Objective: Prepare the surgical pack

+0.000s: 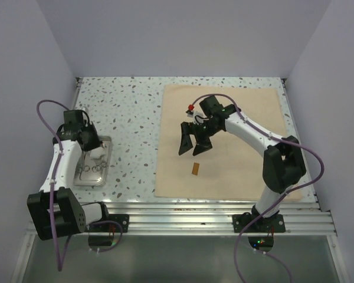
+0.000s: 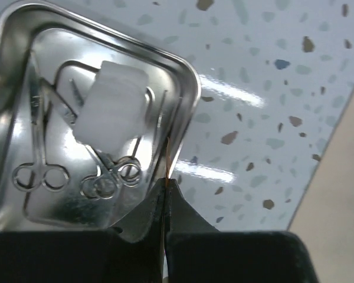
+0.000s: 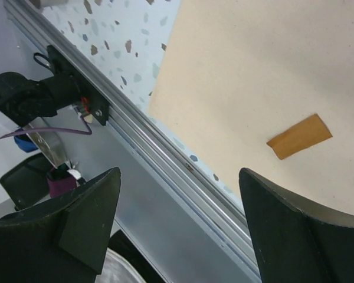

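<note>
So, quick count from my remote seat. One tan cloth (image 1: 242, 118), lying flat as a sheet on the right half of the speckled table (image 1: 130, 112). One steel tray (image 2: 192, 94), sitting on the bare table to the left of the cloth and well apart from it.

Inside the tray I count three ring-handled instruments (image 2: 40, 167), one apart on the left and two overlapping, handles pointing the same way. They look like scissors or forceps, and the glare won't let me say which. One white gauze pad (image 2: 113, 106) lies tilted on top of them (could be a small stack, the wrist view is too blurry to tell).

There are two brown strips. The first brown strip (image 2: 167, 168) shows edge-on as a thin orange line, clamped between the closed fingers of the left gripper (image 2: 167, 187), right by the tray's rim at one corner. I can't tell whether it touches the metal. The second brown strip (image 3: 300, 137) lies flat on the cloth toward its near edge, with nothing touching it.

The right gripper (image 1: 189, 148) hangs over the cloth with its jaws spread wide and nothing between them. The loose strip is just beside it, on the near side.

I can't read any brands, labels or writing on anything in any of the three views.
</note>
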Robot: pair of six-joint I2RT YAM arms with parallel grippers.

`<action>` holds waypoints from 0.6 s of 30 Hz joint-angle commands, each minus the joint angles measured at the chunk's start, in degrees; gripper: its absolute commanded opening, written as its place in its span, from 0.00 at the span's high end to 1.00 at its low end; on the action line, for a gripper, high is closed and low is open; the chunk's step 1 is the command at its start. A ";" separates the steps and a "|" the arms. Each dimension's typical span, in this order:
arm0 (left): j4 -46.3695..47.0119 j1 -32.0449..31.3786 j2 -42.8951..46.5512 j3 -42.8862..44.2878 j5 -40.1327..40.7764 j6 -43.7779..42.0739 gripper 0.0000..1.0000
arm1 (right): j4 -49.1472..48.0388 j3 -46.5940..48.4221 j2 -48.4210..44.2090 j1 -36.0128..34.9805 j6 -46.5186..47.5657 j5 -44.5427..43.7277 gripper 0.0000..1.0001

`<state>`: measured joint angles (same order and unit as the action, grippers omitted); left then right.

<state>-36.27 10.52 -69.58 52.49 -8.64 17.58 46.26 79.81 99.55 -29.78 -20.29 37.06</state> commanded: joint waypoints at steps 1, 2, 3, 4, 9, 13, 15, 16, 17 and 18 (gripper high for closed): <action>-4.34 1.51 -2.91 3.23 15.07 -4.14 1.00 | 3.65 -0.36 1.87 -0.10 3.67 -2.16 0.15; -3.38 3.26 -3.80 2.97 10.97 -4.22 1.00 | 3.75 -0.53 1.97 -0.02 3.94 -2.34 0.14; -1.97 4.67 -4.76 2.27 8.93 -4.31 1.00 | 3.84 -0.79 2.14 -0.10 4.21 -2.60 0.14; -1.09 5.99 -6.95 1.83 6.73 -4.31 1.00 | 3.66 -0.80 2.23 -0.02 4.47 -2.69 0.14; 2.26 11.97 -15.82 1.73 -3.82 -7.73 1.00 | 3.92 -0.62 4.25 -0.10 4.48 -4.27 0.14; 1.47 12.85 -18.39 3.14 -4.37 -7.04 0.88 | 5.59 -0.09 6.45 -0.01 3.42 -7.78 0.20; 0.59 12.85 -17.18 3.32 -1.21 -5.03 0.56 | 6.38 0.52 7.76 -0.01 2.46 -12.43 0.26; 0.50 12.85 -16.38 3.23 -0.68 -4.58 0.47 | 7.17 0.70 8.20 -0.10 2.10 -13.93 0.28; 0.41 12.77 -15.51 3.15 -0.93 -4.05 0.21 | 7.35 0.78 8.73 -0.10 1.75 -15.07 0.29; -0.11 12.59 -13.67 3.32 -1.28 -3.27 0.01 | 7.61 0.79 9.69 -0.02 1.23 -17.87 0.31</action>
<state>-36.53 23.00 -87.37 53.43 -9.69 12.62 51.05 79.02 107.79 -29.82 -17.56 26.61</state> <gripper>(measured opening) 0.893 0.703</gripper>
